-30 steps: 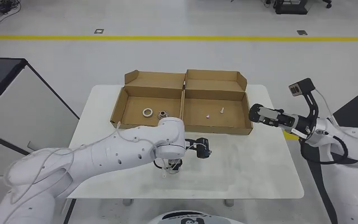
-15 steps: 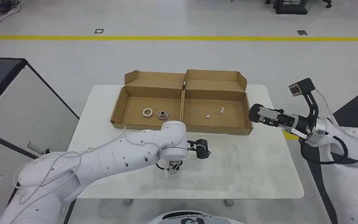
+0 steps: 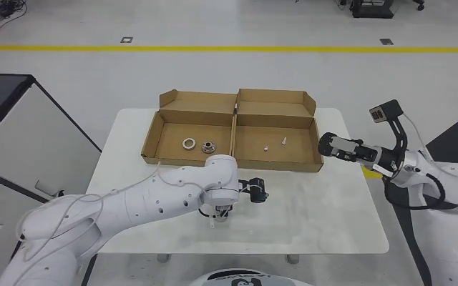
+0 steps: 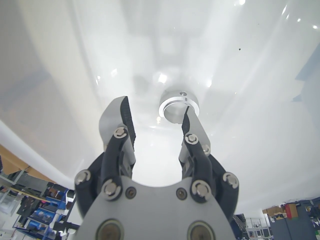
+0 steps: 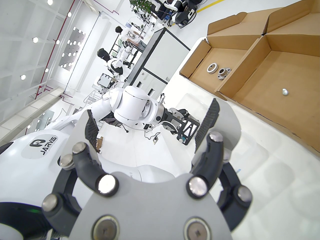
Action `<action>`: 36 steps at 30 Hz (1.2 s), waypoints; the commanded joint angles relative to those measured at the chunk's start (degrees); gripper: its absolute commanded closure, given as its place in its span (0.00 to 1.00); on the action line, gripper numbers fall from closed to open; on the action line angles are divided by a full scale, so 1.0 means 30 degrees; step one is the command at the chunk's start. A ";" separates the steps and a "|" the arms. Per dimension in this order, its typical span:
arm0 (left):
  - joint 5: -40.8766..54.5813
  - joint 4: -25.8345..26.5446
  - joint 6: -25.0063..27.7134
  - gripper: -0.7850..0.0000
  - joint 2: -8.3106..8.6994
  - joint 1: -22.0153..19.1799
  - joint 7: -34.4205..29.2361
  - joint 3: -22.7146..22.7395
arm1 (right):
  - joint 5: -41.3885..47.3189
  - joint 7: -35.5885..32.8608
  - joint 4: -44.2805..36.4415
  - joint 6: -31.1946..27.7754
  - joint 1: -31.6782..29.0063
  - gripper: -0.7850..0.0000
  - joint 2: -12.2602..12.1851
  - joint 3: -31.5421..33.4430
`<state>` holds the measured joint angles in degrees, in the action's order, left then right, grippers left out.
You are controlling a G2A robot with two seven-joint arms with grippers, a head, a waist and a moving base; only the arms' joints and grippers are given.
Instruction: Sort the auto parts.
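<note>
white tabletop under a bright workshop floor is where you're working, with two open cardboard boxes side by side along its far edge. the left box holds a flat metal ring and a flanged hub. the right box holds two small fasteners, too small to name more closely. your part in hand is a silver shaft collar with a small threaded hole in its side. it lies flat on the table near the middle, on the near side of the boxes and under the left arm's wrist. this looks like the pick-up step: nothing is lifted yet. the left gripper points down with its jaws about half spread and holds nothing. one fingertip sits at the collar's rim, touching it or just inside the bore, you can't tell which. the other finger stands well apart from the part, over bare table. next you'd probably either close so the ring wall is pinched, or shift sideways until the collar sits between both pads. watch that it doesn't skate on the slick surface. it likely belongs with the ring and hub on the left. the right gripper hangs wide open and empty just beside the right box's right end.
</note>
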<state>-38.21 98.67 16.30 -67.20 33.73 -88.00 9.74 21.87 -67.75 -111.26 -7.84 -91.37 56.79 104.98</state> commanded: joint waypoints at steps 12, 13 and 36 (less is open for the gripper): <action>-0.1447 -0.0227 0.0001 0.45 0.0260 0.0669 0.0000 0.0000 | 0.0001 0.0000 0.0000 0.0000 0.0000 0.00 0.0000 0.0000; -0.1483 -0.0246 0.0001 0.45 0.0234 0.0689 0.0000 0.0000 | 0.0001 0.0000 0.0000 0.0000 0.0000 0.00 0.0000 0.0000; -0.0955 -0.0615 0.0002 0.58 -0.0724 0.0690 0.0000 0.0000 | 0.0001 0.0000 0.0000 0.0000 0.0000 0.00 0.0000 0.0000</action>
<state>-40.95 96.90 16.31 -69.36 35.75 -88.00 9.74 21.87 -67.75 -111.26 -7.84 -91.37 56.79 104.98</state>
